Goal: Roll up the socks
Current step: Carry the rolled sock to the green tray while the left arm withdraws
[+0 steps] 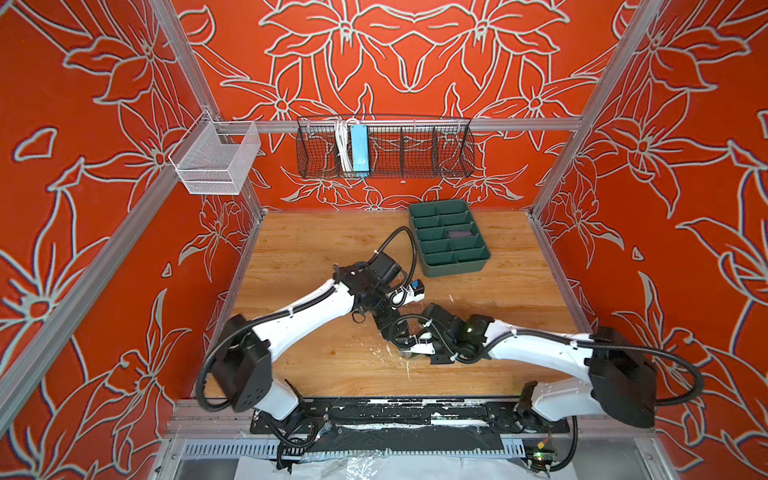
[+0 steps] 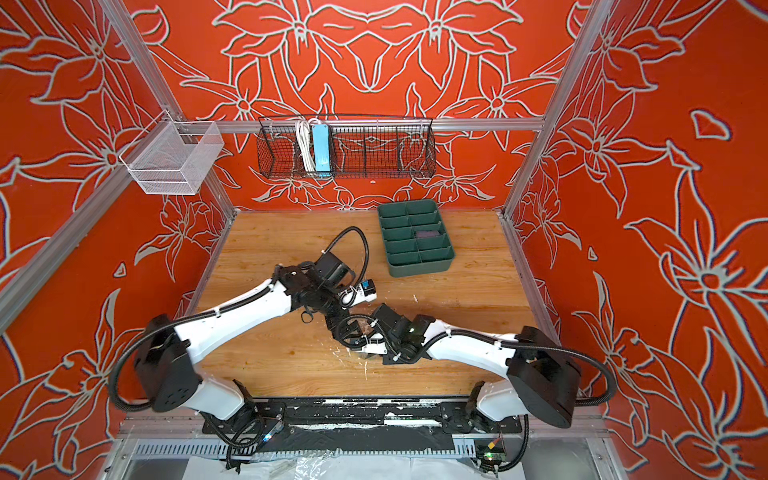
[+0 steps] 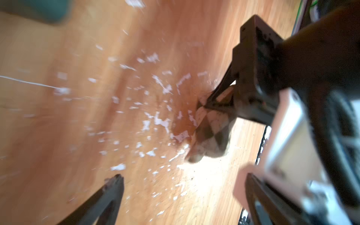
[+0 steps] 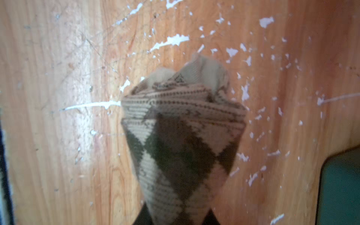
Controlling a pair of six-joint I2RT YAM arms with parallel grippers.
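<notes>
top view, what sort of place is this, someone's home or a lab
Most likely a lab robot cell, not a home: an aluminium frame holds printed walls around a wooden table, two robot arms are mounted at its front edge, and a wire basket hangs on the back rail.

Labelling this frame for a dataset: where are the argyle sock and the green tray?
argyle sock (image 4: pixel 183 136): right wrist view, on its diamond-patterned middle.
green tray (image 1: pixel 455 267): in a top view, on its near outer wall.
</notes>
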